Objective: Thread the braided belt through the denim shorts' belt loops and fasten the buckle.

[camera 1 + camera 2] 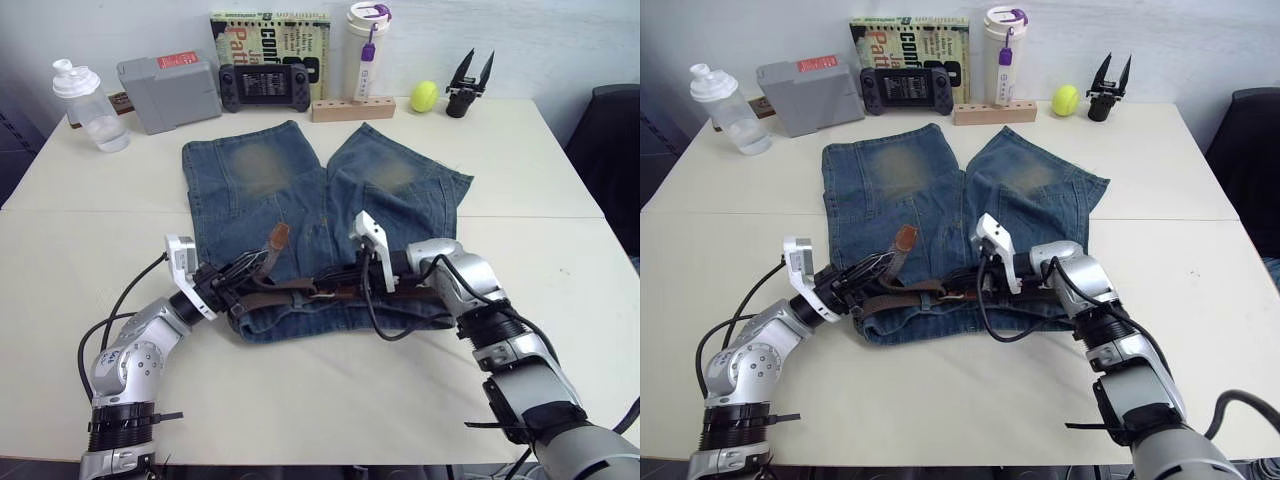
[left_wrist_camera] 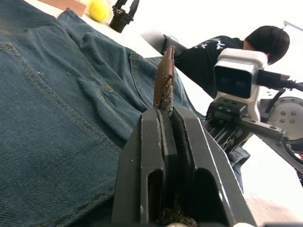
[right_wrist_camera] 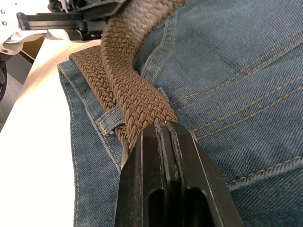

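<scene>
The denim shorts (image 1: 250,170) lie flat on the white table (image 1: 560,250), waistband nearest me. The braided belt (image 1: 290,292) runs along the waistband. In the right wrist view the belt (image 3: 137,90) passes under a belt loop (image 3: 110,124). My left gripper (image 1: 245,275) is shut on the belt just below its tan tip (image 1: 277,237), which points up and shows as an upright tip (image 2: 164,80) above the left gripper (image 2: 164,111). My right gripper (image 1: 325,285) is shut on the belt at mid waistband, seen close as right gripper (image 3: 163,127). I cannot make out the buckle.
Along the table's far edge stand a water bottle (image 1: 90,105), grey box (image 1: 168,90), game controller (image 1: 265,85), book (image 1: 270,30), white tumbler (image 1: 367,50), wooden block (image 1: 352,108), yellow ball (image 1: 424,96) and spare black gripper (image 1: 469,85). A person (image 2: 227,47) sits beyond the table.
</scene>
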### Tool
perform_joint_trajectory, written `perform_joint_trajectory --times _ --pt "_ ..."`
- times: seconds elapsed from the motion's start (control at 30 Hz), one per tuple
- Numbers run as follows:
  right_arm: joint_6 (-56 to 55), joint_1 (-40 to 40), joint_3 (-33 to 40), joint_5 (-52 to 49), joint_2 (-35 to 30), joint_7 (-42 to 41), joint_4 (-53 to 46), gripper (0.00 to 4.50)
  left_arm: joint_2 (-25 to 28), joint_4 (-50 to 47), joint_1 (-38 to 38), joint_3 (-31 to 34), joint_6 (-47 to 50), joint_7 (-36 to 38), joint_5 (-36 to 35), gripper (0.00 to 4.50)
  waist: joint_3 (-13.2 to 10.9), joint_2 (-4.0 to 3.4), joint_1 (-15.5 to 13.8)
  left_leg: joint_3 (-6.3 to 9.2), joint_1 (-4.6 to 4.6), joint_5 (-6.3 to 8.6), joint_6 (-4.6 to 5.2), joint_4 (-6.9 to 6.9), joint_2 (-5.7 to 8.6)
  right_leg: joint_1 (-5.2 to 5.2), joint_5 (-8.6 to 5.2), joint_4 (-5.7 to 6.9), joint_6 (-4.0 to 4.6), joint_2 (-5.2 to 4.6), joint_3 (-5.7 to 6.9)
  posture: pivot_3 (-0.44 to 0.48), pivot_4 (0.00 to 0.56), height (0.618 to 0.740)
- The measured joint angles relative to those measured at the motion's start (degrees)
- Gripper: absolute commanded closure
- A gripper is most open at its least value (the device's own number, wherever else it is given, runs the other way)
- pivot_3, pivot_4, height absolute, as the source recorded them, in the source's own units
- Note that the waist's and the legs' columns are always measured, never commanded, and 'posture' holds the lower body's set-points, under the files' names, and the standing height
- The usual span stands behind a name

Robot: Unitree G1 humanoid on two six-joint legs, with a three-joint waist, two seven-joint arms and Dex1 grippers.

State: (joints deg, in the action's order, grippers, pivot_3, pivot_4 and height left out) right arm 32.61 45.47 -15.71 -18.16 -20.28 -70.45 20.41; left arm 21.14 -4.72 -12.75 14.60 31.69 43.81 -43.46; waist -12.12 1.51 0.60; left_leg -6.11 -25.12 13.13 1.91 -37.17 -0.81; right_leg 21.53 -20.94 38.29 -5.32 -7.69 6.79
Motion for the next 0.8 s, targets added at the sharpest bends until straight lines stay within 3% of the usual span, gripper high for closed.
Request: perform_joint_trajectory --times 0.8 --pt "-2.3 5.56 -9.68 10.17 -1.05 -3.49 1.18 4.43 0.26 1.22 -0.53 -0.31 -1.68 2.13 0.84 4.5 0.9 -0.02 0.89 0.02 0.15 0.09 -0.04 0.05 0.01 -0.15 0.0 -0.1 0.0 -0.08 0.02 0.0 0.15 0.694"
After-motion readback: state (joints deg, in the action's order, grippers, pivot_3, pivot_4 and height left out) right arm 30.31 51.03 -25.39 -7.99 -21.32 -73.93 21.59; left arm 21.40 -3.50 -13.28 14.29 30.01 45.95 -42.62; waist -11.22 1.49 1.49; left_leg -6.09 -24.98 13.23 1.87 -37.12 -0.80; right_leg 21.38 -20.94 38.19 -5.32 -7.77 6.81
